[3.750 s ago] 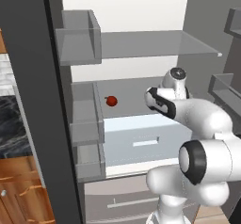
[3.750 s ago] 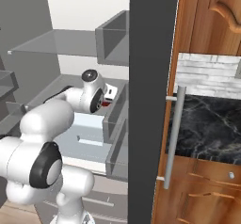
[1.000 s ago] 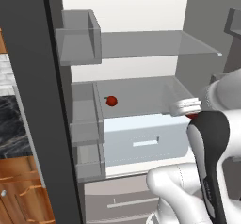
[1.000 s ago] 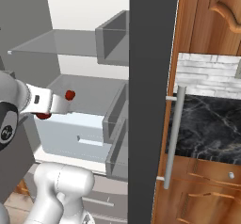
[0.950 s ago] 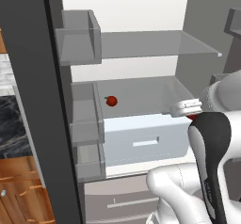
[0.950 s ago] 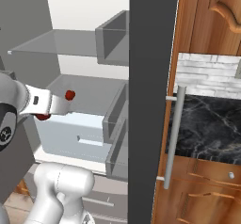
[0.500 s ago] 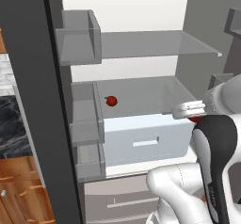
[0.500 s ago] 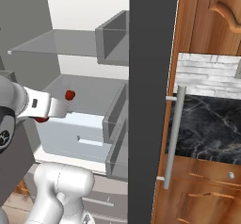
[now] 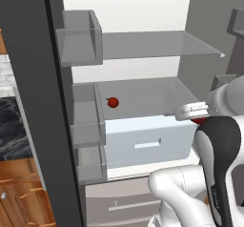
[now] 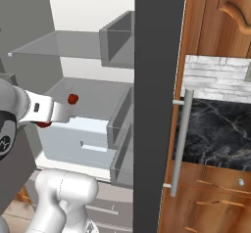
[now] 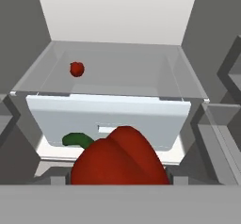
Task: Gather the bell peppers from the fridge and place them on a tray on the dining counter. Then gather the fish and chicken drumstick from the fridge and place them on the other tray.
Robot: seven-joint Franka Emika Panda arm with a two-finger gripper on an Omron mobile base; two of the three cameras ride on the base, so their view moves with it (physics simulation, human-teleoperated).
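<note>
The red bell pepper [image 11: 120, 157] with its green stem sat right at the bottom of the hand view, directly in front of the camera and hiding the fingers, so it appeared clamped between them; from the left base view a sliver of the same red showed under the white hand [image 9: 193, 110], out in front of the open fridge [image 9: 143, 54]. In the right base view the hand reached in from the left with red peeking beneath it. A second, small red pepper [image 9: 113, 102] lay on the glass shelf [image 9: 147, 97] toward the back left, well apart from the hand. Below that shelf stood the pale blue drawer [image 9: 147, 142], closed, with its slot handle facing out. An upper glass shelf [image 9: 157, 45] spanned the fridge above, and grey door bins [image 9: 81, 42] hung at the left.
</note>
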